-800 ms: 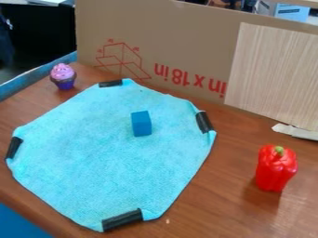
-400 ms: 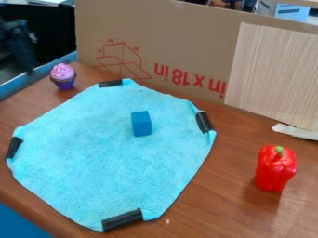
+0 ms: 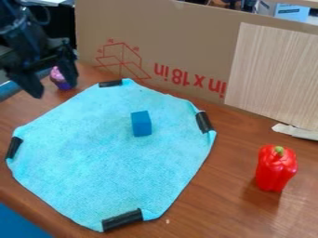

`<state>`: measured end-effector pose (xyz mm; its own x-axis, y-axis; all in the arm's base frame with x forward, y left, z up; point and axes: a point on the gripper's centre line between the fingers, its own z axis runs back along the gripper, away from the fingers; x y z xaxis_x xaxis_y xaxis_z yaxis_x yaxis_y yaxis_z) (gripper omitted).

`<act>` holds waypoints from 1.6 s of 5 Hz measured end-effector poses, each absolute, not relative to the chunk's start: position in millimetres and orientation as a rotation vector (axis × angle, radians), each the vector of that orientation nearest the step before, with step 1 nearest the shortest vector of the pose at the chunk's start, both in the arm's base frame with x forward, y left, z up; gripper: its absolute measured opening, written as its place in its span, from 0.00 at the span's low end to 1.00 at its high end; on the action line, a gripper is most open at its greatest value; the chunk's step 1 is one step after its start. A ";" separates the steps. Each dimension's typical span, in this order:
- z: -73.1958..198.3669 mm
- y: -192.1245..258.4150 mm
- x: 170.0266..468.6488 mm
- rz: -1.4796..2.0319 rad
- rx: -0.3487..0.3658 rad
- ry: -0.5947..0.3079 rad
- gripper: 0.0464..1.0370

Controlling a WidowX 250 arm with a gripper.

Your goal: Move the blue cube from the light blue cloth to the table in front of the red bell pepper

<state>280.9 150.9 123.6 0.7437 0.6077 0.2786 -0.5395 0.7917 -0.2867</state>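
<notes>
The black gripper [image 3: 56, 91] hangs at the upper left, its two fingers spread apart with a gap between them, and it stands open. Partly hidden behind one of its fingers is a toy cupcake [image 3: 61, 79] with pink-purple icing, on the table's far left corner. A light blue cloth [image 3: 105, 153] lies flat on the table, to the right of and below the gripper. On the cloth's upper right part stands a blue block [image 3: 142, 123]. A red toy bell pepper [image 3: 275, 168] with a green stem stands upright on the wood at the right.
Black tape pieces, one at the front [image 3: 122, 220], hold the cloth to the wooden table [image 3: 211, 200]. A cardboard panel [image 3: 186, 42] stands along the back, with a pale wood-grain board [image 3: 273, 74] against it. A torn white strip [image 3: 295, 132] lies at the right.
The arm and its gripper have come in from the upper left, moving down and right until they partly cover the cupcake. The block, pepper and cloth have stayed put.
</notes>
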 end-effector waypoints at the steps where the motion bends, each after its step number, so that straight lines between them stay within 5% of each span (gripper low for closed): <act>1: 111.8 132.2 298.0 0.688 -0.141 -0.426 0.96; 4: 85.7 69.5 330.1 0.790 0.043 -0.346 0.96; 8: 61.1 54.4 358.7 0.777 0.023 -0.380 0.96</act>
